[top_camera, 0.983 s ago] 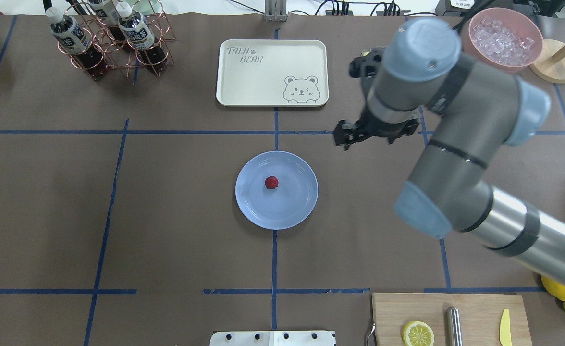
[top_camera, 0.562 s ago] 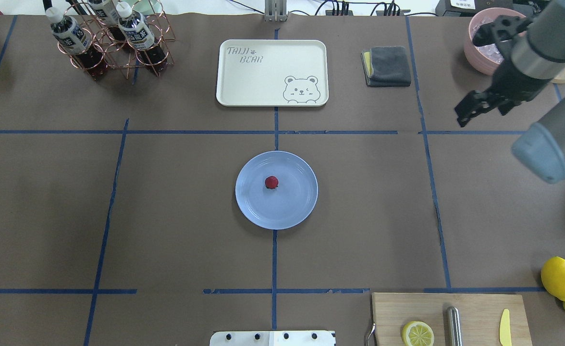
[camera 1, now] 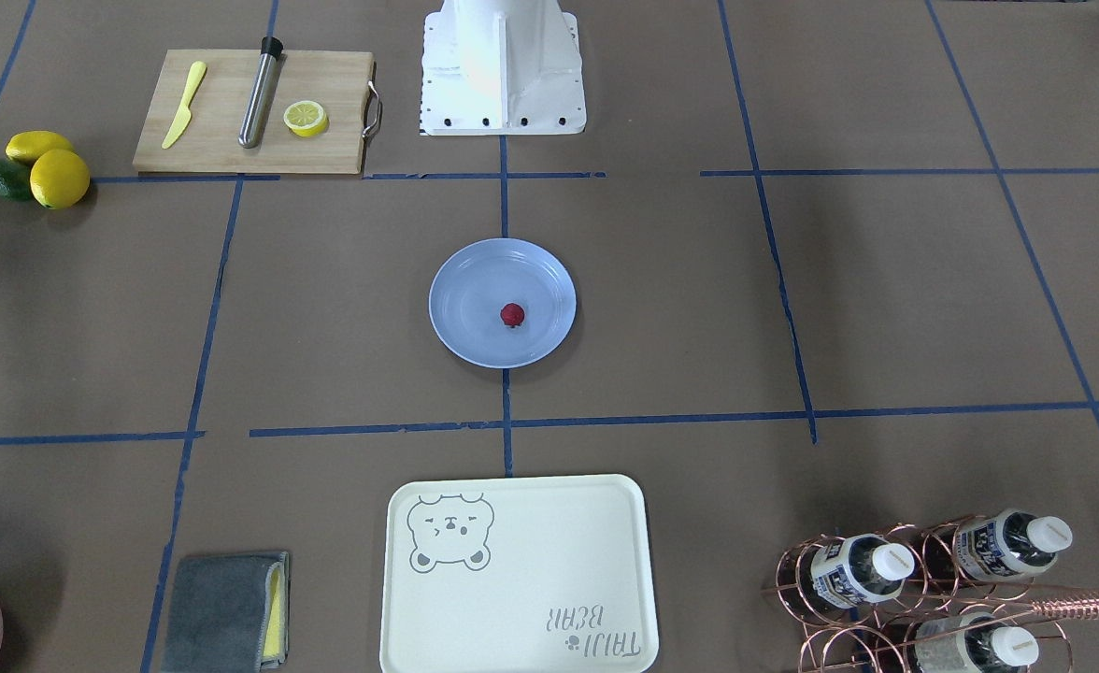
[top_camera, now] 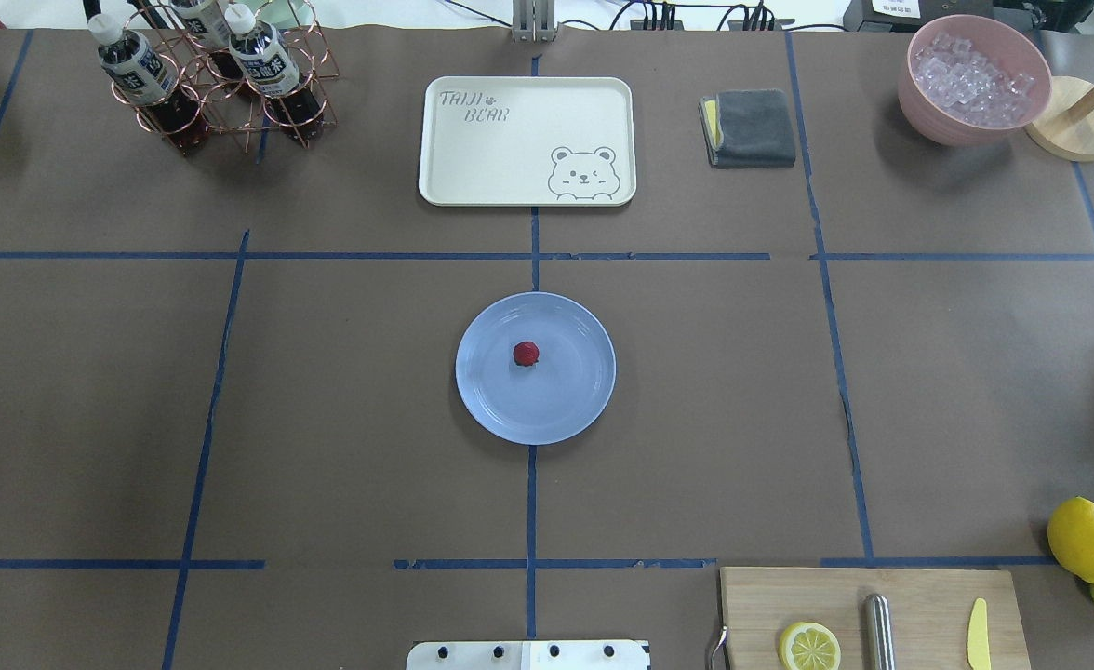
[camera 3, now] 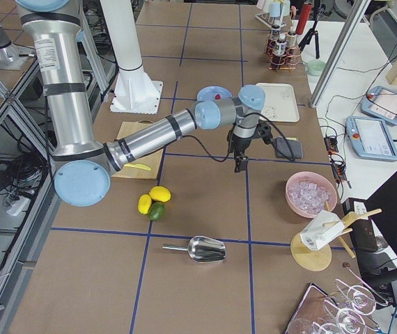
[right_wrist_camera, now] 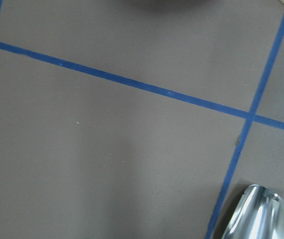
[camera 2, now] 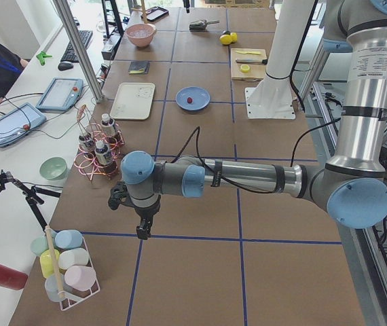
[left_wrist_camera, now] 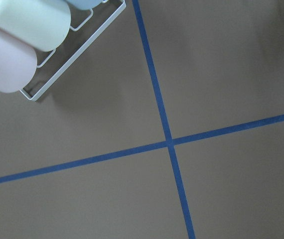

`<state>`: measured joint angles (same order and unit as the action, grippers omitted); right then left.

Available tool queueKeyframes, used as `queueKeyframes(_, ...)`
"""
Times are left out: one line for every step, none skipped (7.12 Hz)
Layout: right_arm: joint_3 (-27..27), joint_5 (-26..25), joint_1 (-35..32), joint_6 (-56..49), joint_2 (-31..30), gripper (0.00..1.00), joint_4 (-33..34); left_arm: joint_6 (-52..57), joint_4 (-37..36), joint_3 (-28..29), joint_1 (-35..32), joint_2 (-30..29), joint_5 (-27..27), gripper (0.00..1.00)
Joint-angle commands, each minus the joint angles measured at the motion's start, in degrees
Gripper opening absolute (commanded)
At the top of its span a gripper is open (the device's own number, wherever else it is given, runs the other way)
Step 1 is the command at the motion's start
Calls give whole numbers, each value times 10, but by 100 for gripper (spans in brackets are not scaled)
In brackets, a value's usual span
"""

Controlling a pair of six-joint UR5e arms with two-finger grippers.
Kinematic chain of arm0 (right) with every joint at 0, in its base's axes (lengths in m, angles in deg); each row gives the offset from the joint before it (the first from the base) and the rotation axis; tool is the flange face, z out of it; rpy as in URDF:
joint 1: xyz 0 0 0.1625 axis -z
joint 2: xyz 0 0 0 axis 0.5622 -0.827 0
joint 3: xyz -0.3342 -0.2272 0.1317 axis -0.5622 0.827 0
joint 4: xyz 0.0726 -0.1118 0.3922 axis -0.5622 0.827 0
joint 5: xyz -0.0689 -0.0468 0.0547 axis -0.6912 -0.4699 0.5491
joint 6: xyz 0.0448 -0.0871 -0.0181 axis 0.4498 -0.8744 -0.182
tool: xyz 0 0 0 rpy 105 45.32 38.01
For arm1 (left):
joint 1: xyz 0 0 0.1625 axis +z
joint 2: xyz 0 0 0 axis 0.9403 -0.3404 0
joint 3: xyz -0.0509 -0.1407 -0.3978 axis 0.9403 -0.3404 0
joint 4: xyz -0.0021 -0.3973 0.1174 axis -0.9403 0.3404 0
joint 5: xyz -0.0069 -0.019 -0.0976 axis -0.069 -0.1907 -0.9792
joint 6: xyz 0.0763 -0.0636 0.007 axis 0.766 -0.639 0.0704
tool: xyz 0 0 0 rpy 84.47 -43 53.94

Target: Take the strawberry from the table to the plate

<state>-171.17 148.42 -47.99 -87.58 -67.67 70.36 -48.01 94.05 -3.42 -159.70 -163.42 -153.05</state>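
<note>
strawberry point(top_camera: 526, 354) lies on plate point(top_camera: 566, 409), well apart from right gripper point(camera 3: 239, 167) | right arm has withdrawn from the overhead view | right gripper, left gripper point(camera 2: 141, 233) opening: cannot tell | task looks done

Bright, even light from above; the plate point(top_camera: 561, 411) casts a soft shadow. The scoop point(right_wrist_camera: 254, 213) glares, perhaps blurred.

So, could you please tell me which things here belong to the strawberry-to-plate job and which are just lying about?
Belongs to the job: strawberry, already on the plate; table.

Just lying about: bear tray, grey cloth, bowl of ice, bottles, cutting board, lemon half, whole lemons.
</note>
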Motion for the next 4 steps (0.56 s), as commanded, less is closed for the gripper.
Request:
queueKeyframes(55,12,-38,-44,2,100,-4,0,-27,-7,-2,2,-3,100)
queueKeyframes(59,7,-38,-12,-2,100,-4,0,-27,-9,-2,4,-3,100)
queueKeyframes(69,9,-54,-10,3,100,-9,0,-27,-13,-2,7,-3,100)
queueKeyframes(73,10,-73,-9,-13,100,-31,0,-27,-13,-2,7,-3,100)
